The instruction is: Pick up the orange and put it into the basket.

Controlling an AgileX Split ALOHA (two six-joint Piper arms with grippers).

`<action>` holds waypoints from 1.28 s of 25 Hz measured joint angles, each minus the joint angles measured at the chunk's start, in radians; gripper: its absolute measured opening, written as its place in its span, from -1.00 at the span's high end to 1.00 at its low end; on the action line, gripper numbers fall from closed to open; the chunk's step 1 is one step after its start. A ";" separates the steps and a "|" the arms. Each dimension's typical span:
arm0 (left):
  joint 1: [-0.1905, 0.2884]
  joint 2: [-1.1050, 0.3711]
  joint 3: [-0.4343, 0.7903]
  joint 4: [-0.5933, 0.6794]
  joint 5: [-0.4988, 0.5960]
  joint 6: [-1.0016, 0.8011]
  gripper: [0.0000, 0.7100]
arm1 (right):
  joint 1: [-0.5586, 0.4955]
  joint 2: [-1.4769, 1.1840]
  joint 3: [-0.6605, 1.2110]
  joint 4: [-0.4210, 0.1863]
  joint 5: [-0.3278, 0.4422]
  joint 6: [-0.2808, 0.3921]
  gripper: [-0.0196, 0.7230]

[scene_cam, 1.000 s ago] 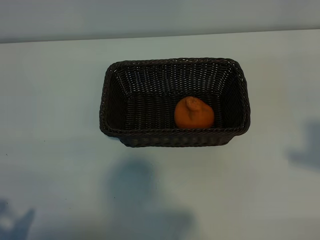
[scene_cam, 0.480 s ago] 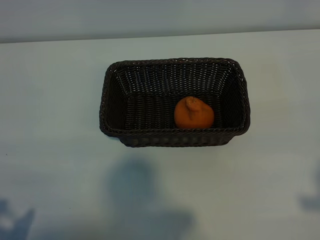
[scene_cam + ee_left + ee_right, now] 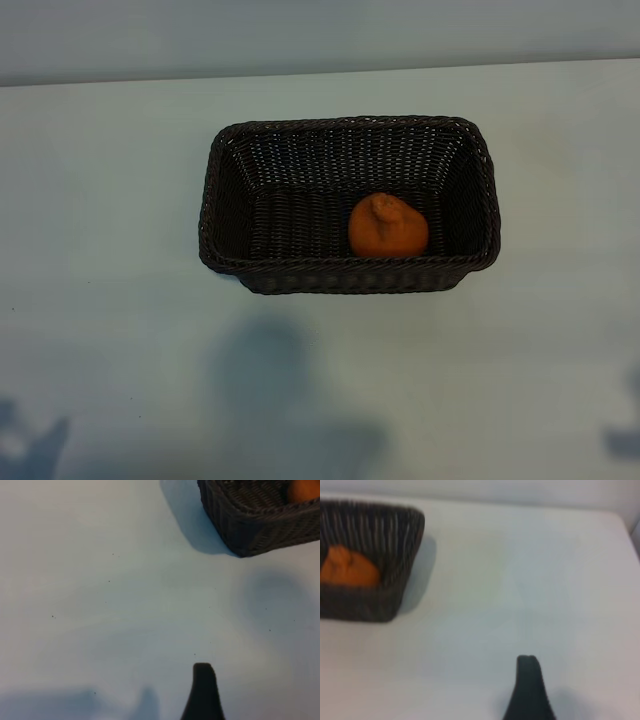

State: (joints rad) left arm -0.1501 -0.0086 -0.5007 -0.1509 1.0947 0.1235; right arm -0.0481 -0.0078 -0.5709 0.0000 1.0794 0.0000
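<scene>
The orange [image 3: 388, 227] lies inside the dark woven basket [image 3: 350, 124], toward its right end against the near wall. Neither arm appears in the exterior view. In the left wrist view a single dark fingertip [image 3: 202, 672] of my left gripper hangs over bare table, with a corner of the basket [image 3: 260, 527] and a sliver of the orange [image 3: 303, 490] well apart from it. In the right wrist view one dark fingertip [image 3: 528, 667] of my right gripper is likewise over bare table, far from the basket [image 3: 370, 607] and the orange [image 3: 347, 571]. Both grippers are open and hold nothing.
The pale table [image 3: 110, 200] surrounds the basket on all sides, and its far edge meets a grey wall [image 3: 320, 35]. Arm shadows fall on the near part of the table [image 3: 280, 400]. The table's corner edge shows in the right wrist view [image 3: 627, 525].
The shadow at the right edge of the exterior view has slid toward the near edge of the table. Orange and basket have not moved.
</scene>
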 joint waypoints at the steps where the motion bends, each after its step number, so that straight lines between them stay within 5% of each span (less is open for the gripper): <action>1: 0.000 0.000 0.000 0.000 0.000 0.000 -0.59 | 0.000 0.000 0.013 -0.005 0.002 0.000 -0.40; 9: 0.000 0.000 0.000 0.000 0.000 0.000 -0.59 | 0.000 0.000 0.051 0.000 0.019 -0.008 -0.56; 32: 0.000 0.000 0.000 0.000 0.000 0.000 -0.59 | 0.000 0.000 0.083 0.010 -0.008 0.012 -0.57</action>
State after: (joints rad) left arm -0.1501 -0.0086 -0.5007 -0.1509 1.0947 0.1235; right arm -0.0481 -0.0078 -0.4875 0.0096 1.0716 0.0120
